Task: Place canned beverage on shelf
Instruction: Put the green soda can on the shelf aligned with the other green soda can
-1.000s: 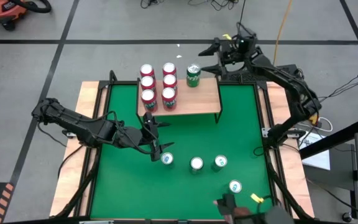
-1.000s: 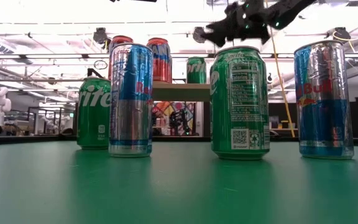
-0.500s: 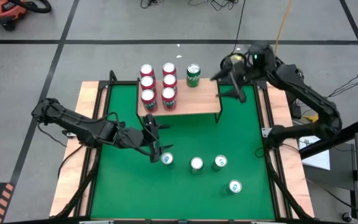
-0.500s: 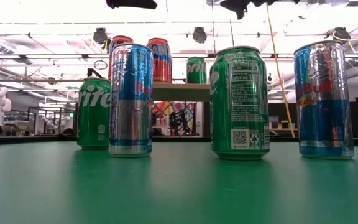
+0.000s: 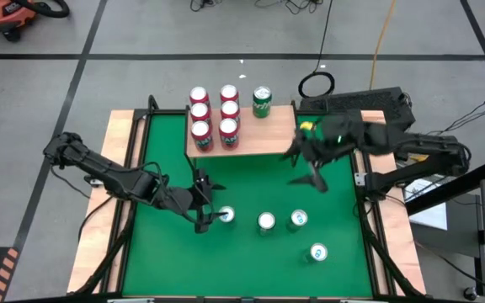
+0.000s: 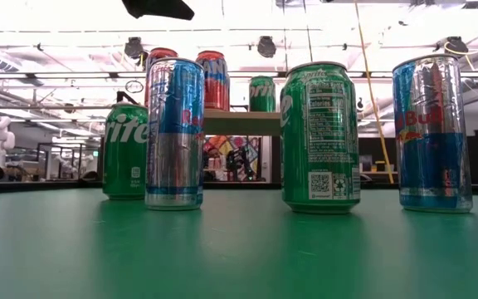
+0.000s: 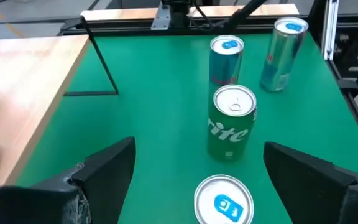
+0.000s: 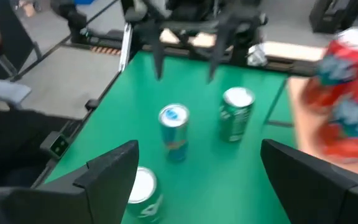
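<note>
Several canned beverages stand upright on the green table (image 5: 167,261). One with a blue tab stands just ahead of my left gripper (image 5: 208,212) (image 7: 197,180). That gripper is open, with a finger on either side of the can and clear of it. A green Sprite can (image 7: 234,121) and two slim blue cans (image 7: 227,59) (image 7: 283,53) stand beyond. The shelf (image 5: 263,139) carries several red cans (image 5: 229,109) and one green can (image 5: 262,101). My right gripper (image 5: 306,168) (image 8: 197,180) hangs open and empty above the table, near the shelf's right end.
Wooden borders (image 5: 125,143) flank the green mat, and black frame posts (image 5: 151,105) stand at its corners. The shelf's thin black legs (image 5: 296,158) reach down to the mat. A dark keyboard (image 5: 365,101) lies beyond the far right corner. Bare green mat lies at the near left.
My right gripper has swung from beyond the shelf's far right corner toward the near edge and now hangs over the mat beside the shelf, still open. My left gripper has sunk and tipped a little toward the can just ahead of it. A person's hand at the near edge has withdrawn.
</note>
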Robot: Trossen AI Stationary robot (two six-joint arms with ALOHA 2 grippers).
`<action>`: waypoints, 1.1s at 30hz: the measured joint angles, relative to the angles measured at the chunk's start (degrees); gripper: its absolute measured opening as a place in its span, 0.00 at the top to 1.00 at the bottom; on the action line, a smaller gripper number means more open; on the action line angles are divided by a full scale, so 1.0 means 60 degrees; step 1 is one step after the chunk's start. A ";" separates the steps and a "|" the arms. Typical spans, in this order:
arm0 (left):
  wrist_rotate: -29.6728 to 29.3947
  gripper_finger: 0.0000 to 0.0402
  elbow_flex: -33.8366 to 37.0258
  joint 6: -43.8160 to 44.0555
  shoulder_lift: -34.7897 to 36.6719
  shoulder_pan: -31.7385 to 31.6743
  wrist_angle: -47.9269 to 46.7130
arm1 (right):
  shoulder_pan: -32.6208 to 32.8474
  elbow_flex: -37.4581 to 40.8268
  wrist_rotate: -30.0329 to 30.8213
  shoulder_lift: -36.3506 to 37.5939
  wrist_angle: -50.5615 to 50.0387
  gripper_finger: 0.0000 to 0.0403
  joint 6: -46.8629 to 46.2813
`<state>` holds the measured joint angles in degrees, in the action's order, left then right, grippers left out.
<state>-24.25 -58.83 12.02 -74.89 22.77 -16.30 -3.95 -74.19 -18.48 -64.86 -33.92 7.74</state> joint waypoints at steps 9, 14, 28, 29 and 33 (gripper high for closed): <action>-0.0205 0.12 0.0000 0.0159 0.0000 0.0167 -0.0901 | 0.2414 0.2923 0.1894 -0.0048 0.3667 0.18 -0.1515; -0.1453 0.12 0.0000 0.1142 0.0000 0.0167 -0.1906 | 0.3142 0.3835 0.3434 -0.0206 0.4723 0.18 -0.1849; -0.2076 0.12 0.0808 0.3958 0.0004 0.0821 -0.3664 | 0.3426 0.4055 0.2841 -0.0550 0.6338 0.18 -0.0956; -0.2082 0.12 0.0944 0.4009 0.0004 0.0908 -0.3674 | 0.3465 0.4055 0.2657 -0.0550 0.6441 0.18 -0.0935; -0.2613 0.12 0.1211 0.4412 0.0000 0.1160 -0.3698 | 0.3640 0.4055 0.2561 -0.0550 0.6576 0.18 -0.0927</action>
<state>-39.93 -51.56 38.49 -74.89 29.73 -38.48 17.89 -49.87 -3.12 -68.16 5.54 2.17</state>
